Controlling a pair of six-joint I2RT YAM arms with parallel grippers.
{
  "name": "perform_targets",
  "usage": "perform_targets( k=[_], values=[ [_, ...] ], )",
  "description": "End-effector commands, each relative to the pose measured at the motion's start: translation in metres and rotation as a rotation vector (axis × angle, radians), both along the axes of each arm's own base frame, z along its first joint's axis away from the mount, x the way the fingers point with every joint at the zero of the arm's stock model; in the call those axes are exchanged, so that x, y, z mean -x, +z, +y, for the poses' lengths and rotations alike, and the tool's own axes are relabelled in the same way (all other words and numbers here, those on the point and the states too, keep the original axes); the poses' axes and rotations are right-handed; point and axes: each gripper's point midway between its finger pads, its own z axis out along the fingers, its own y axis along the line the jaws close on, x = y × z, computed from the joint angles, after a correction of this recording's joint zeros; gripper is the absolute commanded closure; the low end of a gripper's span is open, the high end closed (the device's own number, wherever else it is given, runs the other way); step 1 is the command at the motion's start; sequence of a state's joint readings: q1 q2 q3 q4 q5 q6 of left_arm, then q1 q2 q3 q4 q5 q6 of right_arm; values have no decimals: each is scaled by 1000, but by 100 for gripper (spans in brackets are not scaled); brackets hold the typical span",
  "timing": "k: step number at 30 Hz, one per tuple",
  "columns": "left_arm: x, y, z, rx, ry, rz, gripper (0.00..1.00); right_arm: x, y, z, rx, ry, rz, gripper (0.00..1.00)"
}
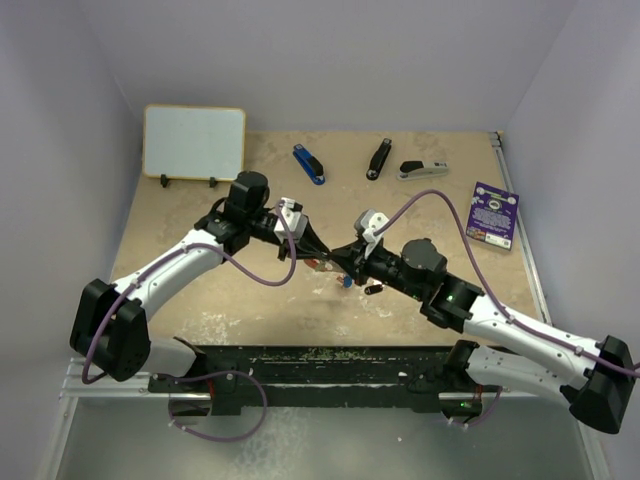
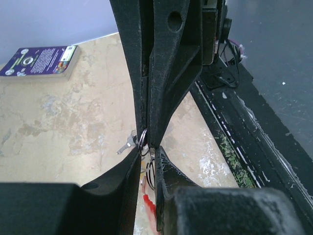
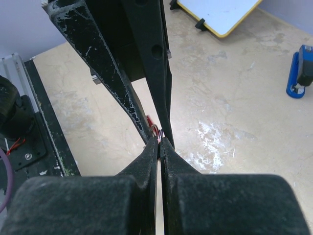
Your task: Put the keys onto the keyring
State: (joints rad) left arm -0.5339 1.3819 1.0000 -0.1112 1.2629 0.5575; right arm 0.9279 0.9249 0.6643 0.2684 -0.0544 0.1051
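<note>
Left gripper (image 2: 149, 157): nearly closed, with only a narrow slot between its fingers (image 2: 168, 171). In that slot, the keyring (image 2: 150, 175), its silver coil clamped upright between the two pads. Red fob (image 2: 148, 203) just below the coil, deeper in the same gap. All of this over the middle of the table (image 1: 300, 312).

Right gripper (image 3: 159, 143): fully closed, finger against finger, no gap in its own wrist view. Meets the left gripper tip to tip from the opposite side. Touches the upper edge of the keyring, with a loop of wire right at the point of contact. Impossible to tell whether pinching that wire or merely pressing against it.

Just below and to the right of the meeting point in the overhead view, blue key (image 1: 346, 282) and, near it, black key (image 1: 373, 289). Unclear whether lying on the table or dangling from the ring. From the left wrist, one silver key blade (image 2: 126, 145) beyond the fingertips, over the beige surface, just beside the loop of wire.

Along the far side, in a row and well apart from both grippers: blue stapler (image 1: 309, 165), black stapler (image 1: 378, 158), grey stapler (image 1: 422, 170). At the right edge, purple book (image 1: 494, 213). At the back left, whiteboard (image 1: 194, 142) propped on its stand.
</note>
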Motion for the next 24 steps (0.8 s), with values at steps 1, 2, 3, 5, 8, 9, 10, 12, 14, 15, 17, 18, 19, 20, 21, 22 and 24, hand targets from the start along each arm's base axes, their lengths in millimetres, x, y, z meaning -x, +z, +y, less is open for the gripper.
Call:
perform_targets(
  k=[1,2,3,5,8,9,10,12,14,15,17,18,19,20,21,22,24],
  values=[
    [19,41,-5,110,-142,-15,80,6,31,6,-83,44,-101,100],
    [20,41,-5,111,-146,-7,81,6,32,6,-90,46,-110,100],
    [21,42,-4,112,-150,-3,81,8,32,5,-95,51,-119,100],
    [23,42,-4,112,-156,5,82,9,32,5,-108,57,-136,100],
    [25,45,-4,115,-166,17,82,10,27,7,-104,70,-144,100],
    [26,47,-4,118,-169,18,83,10,25,8,-105,74,-144,100],
    [26,48,-4,119,-173,21,83,10,25,9,-107,77,-148,100],
    [27,51,-4,121,-179,23,84,9,24,11,-111,82,-158,100],
    [28,52,-4,122,-182,25,88,9,23,12,-115,84,-168,100],
    [28,52,-4,121,-182,27,91,9,23,13,-115,87,-169,100],
    [28,52,-4,120,-182,29,93,9,22,14,-119,95,-175,100],
    [28,52,-4,120,-182,30,94,9,22,15,-121,97,-177,100],
    [28,53,-4,120,-183,31,94,10,23,15,-128,99,-181,100],
    [28,53,-3,120,-184,31,94,10,24,15,-132,98,-186,100],
    [28,54,-4,120,-184,33,94,9,23,15,-134,96,-189,100],
    [28,55,-3,121,-185,34,95,9,23,15,-137,96,-191,100],
    [28,58,-4,121,-185,38,95,10,23,14,-144,96,-198,100]
  ],
)
